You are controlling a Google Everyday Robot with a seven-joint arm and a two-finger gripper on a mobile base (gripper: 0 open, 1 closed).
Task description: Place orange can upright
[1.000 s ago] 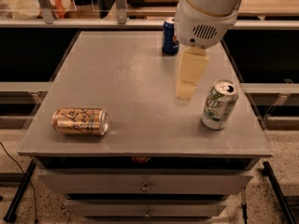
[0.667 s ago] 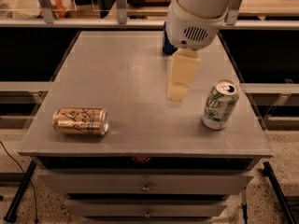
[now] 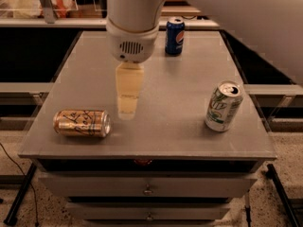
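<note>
The orange can (image 3: 81, 122) lies on its side near the front left corner of the grey table (image 3: 189, 74), its silver end facing right. It is copper-orange with dark script lettering. My gripper (image 3: 127, 109) hangs from the white arm above the table, just right of the can and a little behind it, pointing down. It holds nothing.
A blue Pepsi can (image 3: 174, 36) stands upright at the back of the table. A white-and-green can (image 3: 223, 106) stands upright at the right front. Drawers sit below the table's front edge. Shelving with clutter runs behind the table.
The arm and gripper have moved left across the table, from near the white-and-green can toward the lying orange can. The cans have not moved.
</note>
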